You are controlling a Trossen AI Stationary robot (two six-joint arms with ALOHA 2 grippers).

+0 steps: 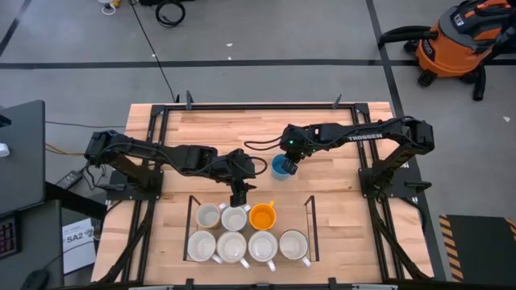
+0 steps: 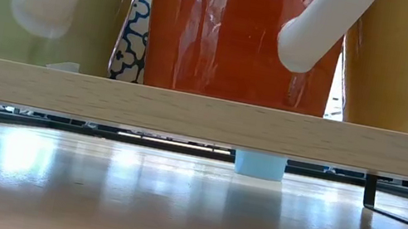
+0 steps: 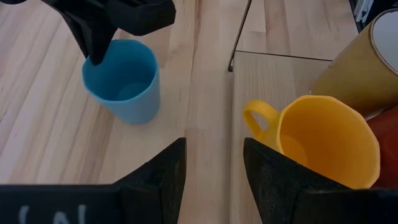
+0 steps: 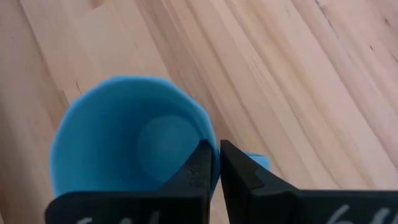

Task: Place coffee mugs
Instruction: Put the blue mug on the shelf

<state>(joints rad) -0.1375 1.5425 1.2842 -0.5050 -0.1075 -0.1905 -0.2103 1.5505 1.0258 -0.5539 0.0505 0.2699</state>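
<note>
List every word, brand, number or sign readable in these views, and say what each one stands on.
"TROSSEN": white lettering along the right arm, high view.
"SA2": on a white sheet lying beside the table's left edge, high view; its smaller print is too small to read.
White marks at the bottom edge of both wrist views, on the left gripper and the right gripper, are cut off and unreadable.
The blue mug and the other mugs show no text.
</note>
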